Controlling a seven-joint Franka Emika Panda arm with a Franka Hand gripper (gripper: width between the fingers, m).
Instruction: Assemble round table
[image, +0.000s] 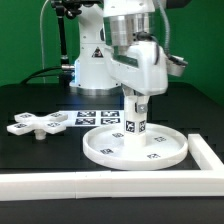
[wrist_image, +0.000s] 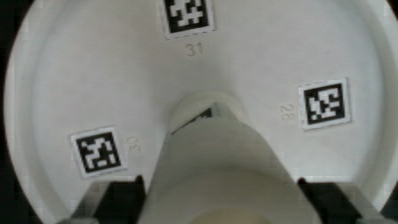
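Note:
The large rimmed round disc (image: 133, 146) lies flat on the black table at the front centre. The short cylindrical post (image: 137, 112) stands upright on the disc's middle. My gripper (image: 137, 98) is shut on the post near its top, coming straight down from above. In the wrist view the post (wrist_image: 217, 160) fills the space between my dark fingers (wrist_image: 118, 195), with the disc (wrist_image: 178, 70) and its tags below. The small cross-shaped piece (image: 40, 124) stands on its short stem on the table at the exterior view's left, apart from the disc.
The marker board (image: 96, 117) lies flat behind the disc, near the robot's base (image: 92, 65). A long white border rail (image: 110, 182) runs along the front and turns back at the exterior view's right (image: 207, 150), close to the disc's rim.

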